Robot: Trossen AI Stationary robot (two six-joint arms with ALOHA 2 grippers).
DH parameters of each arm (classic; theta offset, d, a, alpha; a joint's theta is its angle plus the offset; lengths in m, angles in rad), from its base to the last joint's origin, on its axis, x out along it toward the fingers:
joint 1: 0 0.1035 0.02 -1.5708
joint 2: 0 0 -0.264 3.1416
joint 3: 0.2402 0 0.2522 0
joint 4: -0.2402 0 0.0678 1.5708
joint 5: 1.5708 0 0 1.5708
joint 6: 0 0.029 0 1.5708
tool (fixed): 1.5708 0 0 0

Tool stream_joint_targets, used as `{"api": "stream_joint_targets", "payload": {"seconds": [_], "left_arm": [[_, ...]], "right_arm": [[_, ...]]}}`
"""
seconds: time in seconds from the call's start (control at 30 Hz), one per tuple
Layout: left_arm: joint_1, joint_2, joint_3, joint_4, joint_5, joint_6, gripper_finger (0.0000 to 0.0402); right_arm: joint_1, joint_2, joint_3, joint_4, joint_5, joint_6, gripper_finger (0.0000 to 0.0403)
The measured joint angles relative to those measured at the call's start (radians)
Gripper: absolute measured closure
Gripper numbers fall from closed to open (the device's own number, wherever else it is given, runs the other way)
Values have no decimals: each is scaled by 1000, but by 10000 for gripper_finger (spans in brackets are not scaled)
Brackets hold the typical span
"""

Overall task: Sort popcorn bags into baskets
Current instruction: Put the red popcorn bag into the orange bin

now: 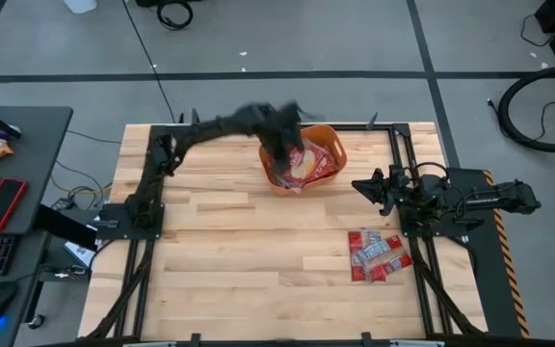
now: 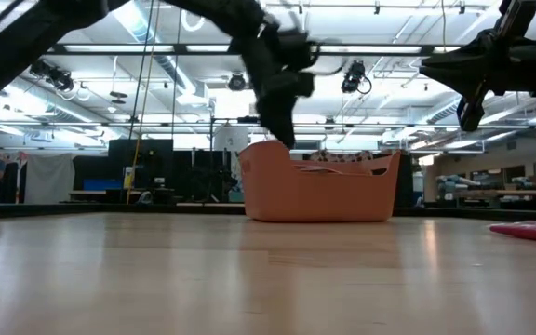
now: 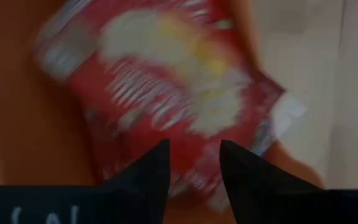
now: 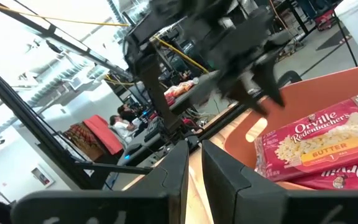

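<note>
Left end effector point(image 1: 282, 154) hovers over the orange tub point(image 1: 330, 145), roughly 12 o'clock on the tabletop point(image 1: 220, 241). Its wrist view shows fingers point(image 3: 145, 171) apart with nothing between them, and a butter popcorn bag point(image 3: 179, 93) lying flat below inside the tub. Motion blur on that arm, so exact height above the bags is unclear.

Right end effector point(image 1: 374, 186) waits at about 3 o'clock, just outside the tub's right rim, raised off the tabletop, fingers nearly together, empty.

Tub already holds several large bags point(image 1: 304, 164); one reads "Orville Redenbacher's Butter" point(image 4: 322, 146) in the right wrist view. A small pile of narrower red packets point(image 1: 378, 253) sits around 4 to 5 o'clock, near the right arm's base, well apart from the tub.

Risks, as I judge them:
- Left arm is close over the rim; a sideways exit could clip the tub and shove it.
- Bags look piled toward the rim nearest the centre of the tabletop; another drop there may slide one out.
- Right arm is near the tub too; both arms moving there at once risks a collision.
</note>
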Motion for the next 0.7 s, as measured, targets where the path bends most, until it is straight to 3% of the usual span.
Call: {"api": "stream_joint_targets", "payload": {"seconds": [0.17,0.3,0.7], "left_arm": [[-153,15,0,87,-262,58,258],[-252,13,1,110,-389,79,263],[-450,7,0,65,-526,99,331]], "right_arm": [[0,0,0,0,0,0,351],[0,0,0,0,0,0,351],[0,0,0,0,0,0,351]]}}
